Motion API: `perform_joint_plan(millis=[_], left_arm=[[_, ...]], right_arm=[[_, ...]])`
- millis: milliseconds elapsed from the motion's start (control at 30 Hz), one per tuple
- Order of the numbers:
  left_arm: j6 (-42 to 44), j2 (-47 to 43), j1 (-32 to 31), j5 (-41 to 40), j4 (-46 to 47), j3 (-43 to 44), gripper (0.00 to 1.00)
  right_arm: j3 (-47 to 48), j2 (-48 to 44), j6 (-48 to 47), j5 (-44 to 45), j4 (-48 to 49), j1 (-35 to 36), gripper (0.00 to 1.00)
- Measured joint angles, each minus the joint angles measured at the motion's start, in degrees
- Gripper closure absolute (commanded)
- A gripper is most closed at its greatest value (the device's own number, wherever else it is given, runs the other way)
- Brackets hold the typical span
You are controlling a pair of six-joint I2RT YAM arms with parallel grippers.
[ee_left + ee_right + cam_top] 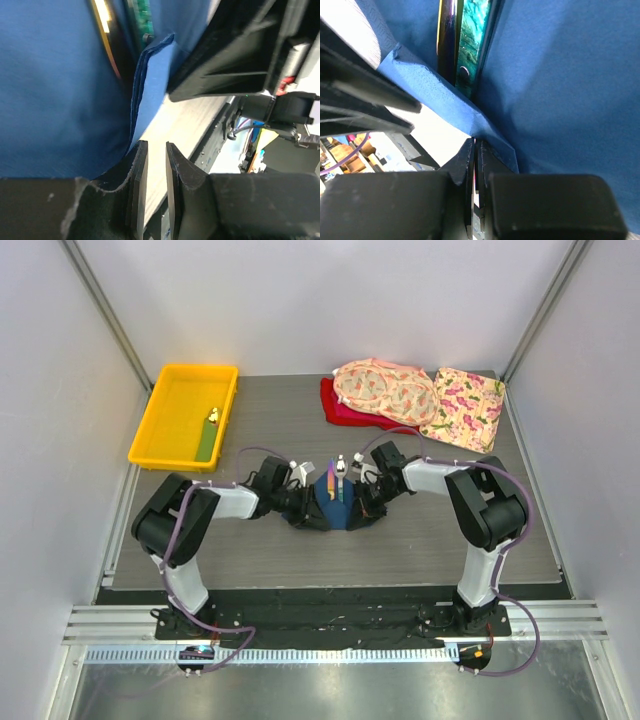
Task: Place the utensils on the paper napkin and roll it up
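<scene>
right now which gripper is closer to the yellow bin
Left. The left gripper is at the paper napkin's left side, with the yellow bin further back on that side. The right gripper pinches the napkin's right edge, farther from the bin.

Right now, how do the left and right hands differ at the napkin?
The left hand has its fingers slightly apart; the right hand has them pressed together. The paper napkin lies beside the left hand's fingers, while the right hand pinches its folded edge. Both sit at the napkin, on opposite sides.
</scene>
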Motion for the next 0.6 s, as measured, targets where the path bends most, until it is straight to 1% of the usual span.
perform_joint_plan(millis=[367,600], left_arm=[[-1.33,3.15,1.66,-1.05,0.20,1.09,0.78],[-2.54,4.31,3.63,0.55,0.57,1.09,0.78]], right_arm=[[-0.02,0.24,0.22,-0.57,0.11,-0.48,0.95],[-0.02,0.33,0.22,-0.81,0.13,-0.81,0.95]])
